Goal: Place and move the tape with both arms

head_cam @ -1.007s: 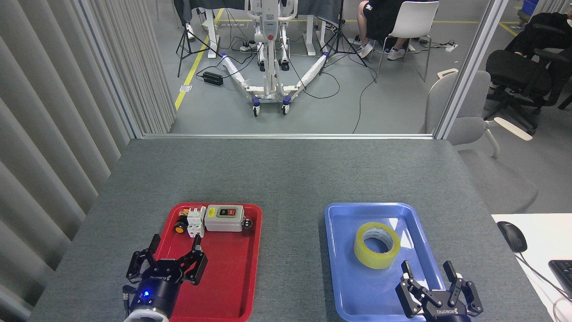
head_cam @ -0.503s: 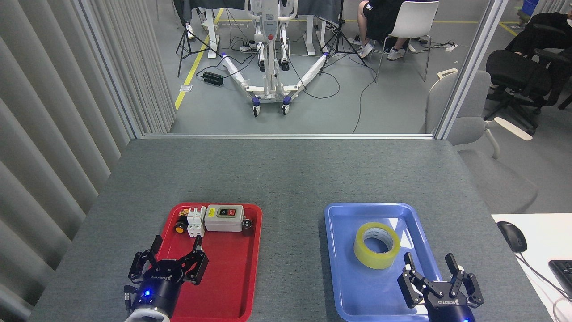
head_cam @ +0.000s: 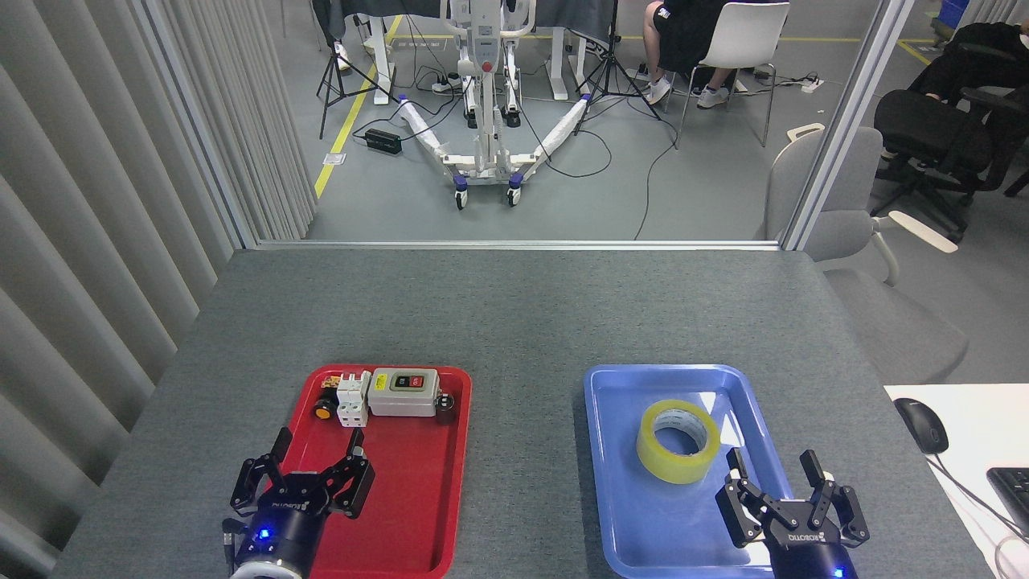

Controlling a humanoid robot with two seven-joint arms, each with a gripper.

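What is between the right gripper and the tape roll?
In the head view, only bare floor of the blue tray lies between the right gripper and the tape; nothing else stands there.

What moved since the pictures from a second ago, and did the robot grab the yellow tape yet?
The right gripper rose a little, farther into view, toward the tape, open and not touching it. The left gripper slid slightly down, toward the near end of the red tray, also open. Nothing was grabbed or let go. The tape lies flat in the blue tray as before, and the switch box has not moved.
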